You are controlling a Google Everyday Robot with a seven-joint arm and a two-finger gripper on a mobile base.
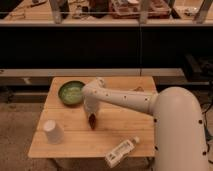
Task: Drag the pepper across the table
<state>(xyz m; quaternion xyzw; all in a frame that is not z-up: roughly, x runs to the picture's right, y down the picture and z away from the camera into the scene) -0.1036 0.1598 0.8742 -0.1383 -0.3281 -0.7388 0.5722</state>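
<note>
The pepper [92, 120] is a small dark red-brown pod lying on the light wooden table [75, 142], just left of the middle. My gripper [91, 113] hangs from the white arm [125, 100] and comes down right onto the pepper's top end, touching or holding it. The arm reaches in from the right, and its wrist hides the upper part of the gripper.
A green bowl [71, 92] stands at the back left, close behind the gripper. A white cup [52, 131] stands upside down at the front left. A clear plastic bottle [121, 150] lies at the front edge. A dark counter with shelves runs behind the table.
</note>
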